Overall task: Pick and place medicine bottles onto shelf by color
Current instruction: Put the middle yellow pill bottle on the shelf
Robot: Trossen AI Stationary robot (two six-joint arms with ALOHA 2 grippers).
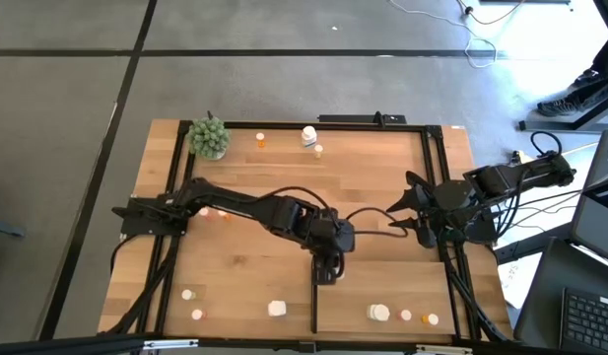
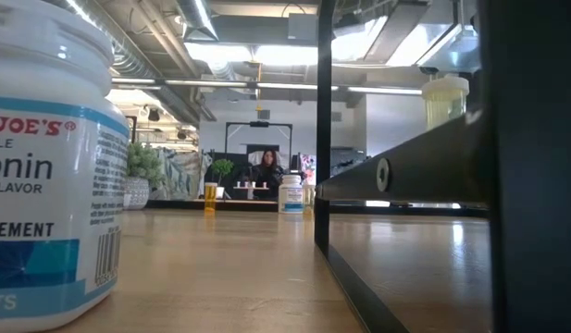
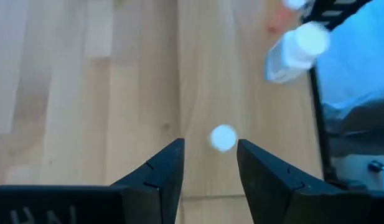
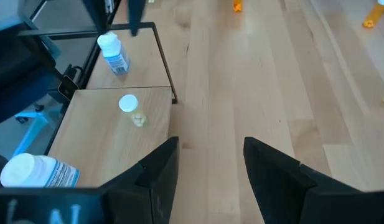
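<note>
Nearest, along the front edge of the desk (image 1: 244, 256): two small bottles (image 1: 188, 294) and a chunkier white bottle (image 1: 276, 309), all off the shelf. Just beside them to the right, the shelf (image 1: 382, 281), a paler panel with a black strip on its side. Holding three things near its front edge: a chunky white shelf bottle (image 1: 379, 313) and two tiny shelf bottles (image 1: 406, 316), colours too small to tell apart from above. Seen from the right wrist, the same panel (image 4: 98, 134) with a capped vial (image 4: 129, 104) standing apart from a taller white one (image 4: 112, 53).

Mid-desk: left hand (image 1: 325, 276) hanging beside the shelf's black strip, fingers released, grasping nothing; directly under it and just ahead of the tips (image 3: 210, 144), a round white cap (image 3: 223, 137) standing on the shelf. Right hand (image 1: 400, 212) waiting farther back near the right frame, likewise spread and empty (image 4: 210, 142).

Farthest, at the back edge: an orange bottle (image 1: 260, 140), a back white bottle (image 1: 308, 134) with a tiny one touching or just beside it, and a green plant ball (image 1: 209, 137).

Judged progress: well under half. Four bottles shelved at most, at least six left on open desk at front and back. Colour grouping on the shelf not yet evident.
</note>
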